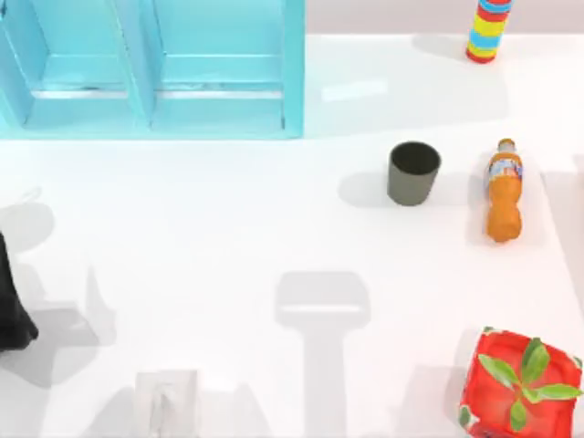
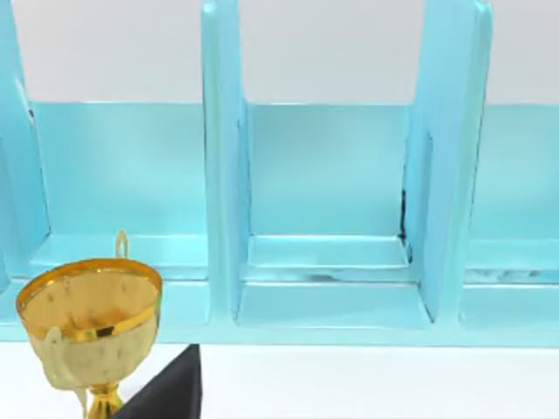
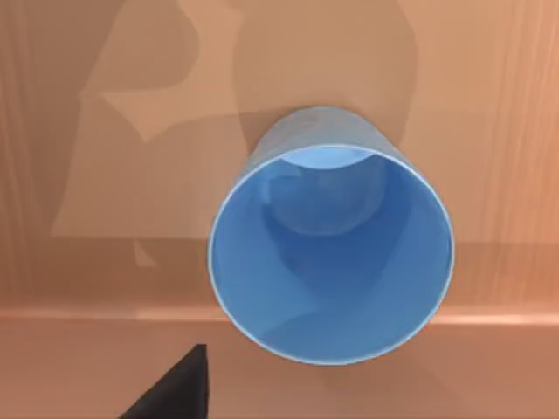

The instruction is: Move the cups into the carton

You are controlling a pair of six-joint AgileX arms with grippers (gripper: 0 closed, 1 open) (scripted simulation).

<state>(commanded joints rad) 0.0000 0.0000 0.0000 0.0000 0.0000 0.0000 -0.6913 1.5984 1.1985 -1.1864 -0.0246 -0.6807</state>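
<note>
Blue cup (image 3: 332, 253) lies on its side, mouth toward the camera, on a brown floor with a wall behind, seemingly the carton (image 3: 105, 96), so judged half done; olive-grey cup (image 1: 412, 172) remains upright, long axis vertical, on the tabletop (image 1: 228, 237) toward its right far edge; pincer states: cannot tell.

A white table (image 1: 228, 237) is seen carrying a light blue compartmented rack (image 1: 155, 68) at its far left. On the right side, a dark olive-grey cup (image 1: 412, 172) stands upright just beside an orange bottle (image 1: 503, 190) laid flat; a striped stack (image 1: 490, 29) and a red planter (image 1: 516, 397) are placed there too
</note>
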